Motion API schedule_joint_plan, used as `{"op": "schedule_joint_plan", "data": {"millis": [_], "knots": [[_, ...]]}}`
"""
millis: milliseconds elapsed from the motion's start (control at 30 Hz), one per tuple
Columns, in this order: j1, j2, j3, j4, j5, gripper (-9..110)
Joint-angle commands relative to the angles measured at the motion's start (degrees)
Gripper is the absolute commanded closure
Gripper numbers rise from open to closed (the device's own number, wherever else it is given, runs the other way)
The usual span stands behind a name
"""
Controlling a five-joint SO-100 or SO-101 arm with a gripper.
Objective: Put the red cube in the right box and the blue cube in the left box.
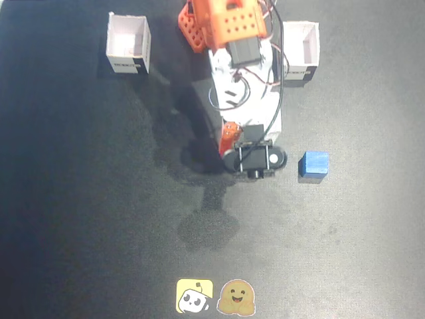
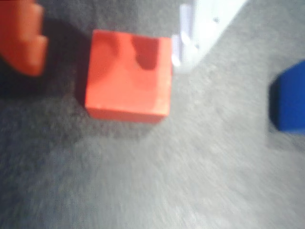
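Wrist view gives me the clearest read: the red cube [image 2: 127, 76] sits on the dark surface [image 2: 157, 181] between my jaws [image 2: 107, 45], with the orange finger [image 2: 21, 36] off its left side across a dark gap and the white finger [image 2: 202, 28] right against its upper right corner. The jaws stand spread around the cube rather than pinched on it; I see contact only on the white side, and the picture is blurred, so I cannot vouch for that edge closely. To the right of the jaws in this view, well apart from the white finger, the blue cube [image 2: 289, 100] shows at the frame edge, cut off.

From the fixed view, my arm [image 1: 242, 73] reaches down the middle of the frame and its head covers the red cube [image 1: 229, 135]; the orange-red sliver at the left of the jaws [image 1: 240, 143] is my orange finger. The blue cube [image 1: 313, 163] rests on the surface [image 1: 99, 219] to the right of the jaws, near but clear of them. Far above and left of the jaws stands the box with pinkish inner walls, the right box [image 1: 128, 44]; above and right, partly behind my arm, stands the left box [image 1: 302, 53]. Both look empty. Two small stickers [image 1: 216, 297] lie well below the jaws.
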Motion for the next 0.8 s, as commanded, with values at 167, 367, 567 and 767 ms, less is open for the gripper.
{"op": "schedule_joint_plan", "data": {"millis": [167, 367, 567, 767], "knots": [[-1.0, -3.3, -3.5, -2.5, 1.3, 77], [-1.4, -4.9, -3.3, -4.0, 1.8, 77], [-1.8, -7.1, -3.5, -5.5, 2.5, 77], [-2.4, -11.9, -5.3, -6.5, 3.7, 77]]}}
